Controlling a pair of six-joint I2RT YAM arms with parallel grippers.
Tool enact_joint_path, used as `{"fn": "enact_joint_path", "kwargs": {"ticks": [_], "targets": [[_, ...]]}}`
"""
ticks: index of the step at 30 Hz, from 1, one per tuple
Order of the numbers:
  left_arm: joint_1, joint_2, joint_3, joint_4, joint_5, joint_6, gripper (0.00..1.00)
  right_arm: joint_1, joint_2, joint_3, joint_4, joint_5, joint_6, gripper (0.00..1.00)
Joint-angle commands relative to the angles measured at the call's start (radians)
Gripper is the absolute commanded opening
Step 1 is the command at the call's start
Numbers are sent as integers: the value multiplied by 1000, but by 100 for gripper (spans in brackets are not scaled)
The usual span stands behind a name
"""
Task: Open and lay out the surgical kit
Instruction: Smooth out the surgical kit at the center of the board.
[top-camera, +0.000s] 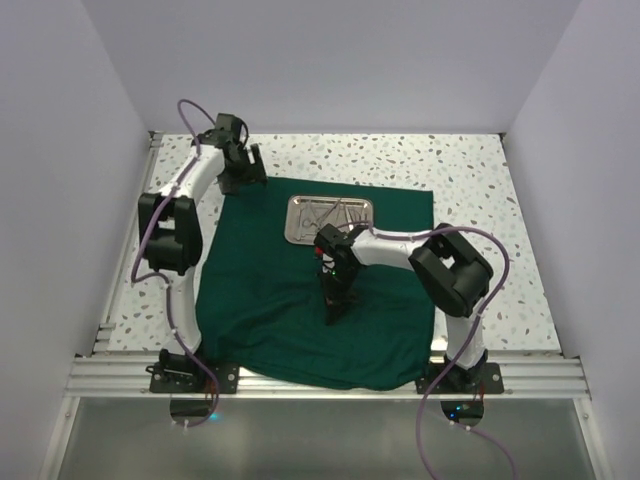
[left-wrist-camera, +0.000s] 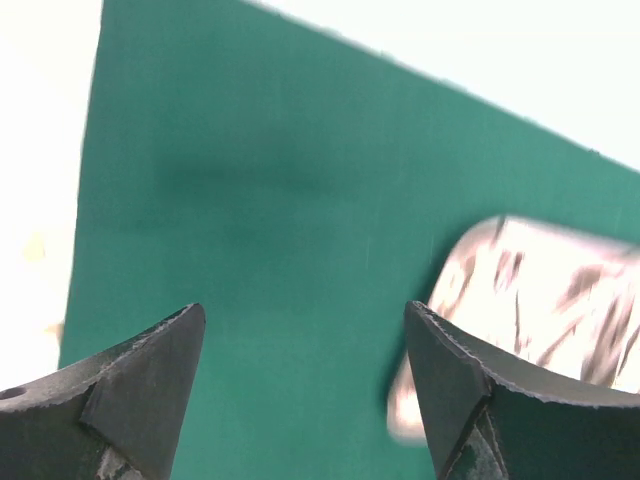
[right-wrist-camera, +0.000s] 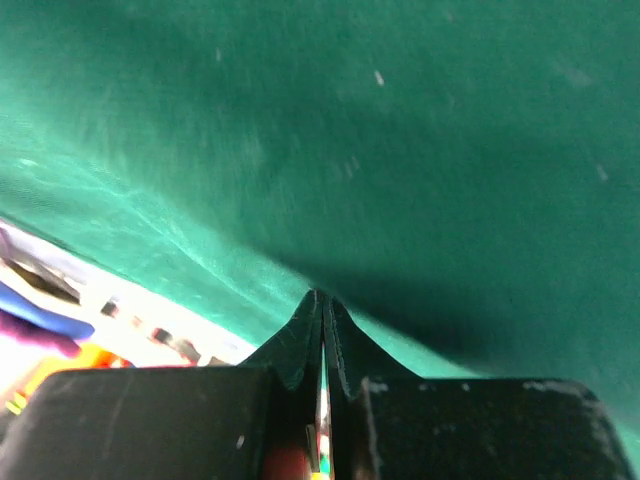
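— How does the right gripper (right-wrist-camera: 322, 297) stand?

— Its jaws are pressed together, and the tips are down against the green cloth (top-camera: 265, 290) near the cloth's middle. A crease in the fabric runs up to the tips. Whether a fold is caught between them cannot be told.

— And the left gripper (left-wrist-camera: 303, 312)?

— Its jaws are spread wide with nothing between them, and it hangs over the far left corner of the cloth.

— And the cloth, and what lies on it?

— The cloth lies spread over the speckled table (top-camera: 480, 190). The steel tray (top-camera: 292, 222) sits on its far half, just beyond the right gripper and to the right of the left one. Slim silver instruments (top-camera: 335, 212) lie inside the tray, too small to tell apart.
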Motion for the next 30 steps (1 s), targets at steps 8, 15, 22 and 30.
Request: {"fn": "enact_joint_path", "kwargs": {"ticks": [8, 15, 22, 30], "targets": [[-30, 303, 198, 74, 95, 41, 77, 38, 104, 22, -210, 98, -105, 1], [-59, 402, 220, 41, -80, 38, 85, 39, 86, 27, -222, 86, -92, 3], [-47, 603, 520, -64, -243, 64, 73, 114, -80, -73, -364, 101, -180, 29], [-24, 659, 615, -21, -229, 17, 62, 308, -218, -168, -479, 115, -102, 59]]}}
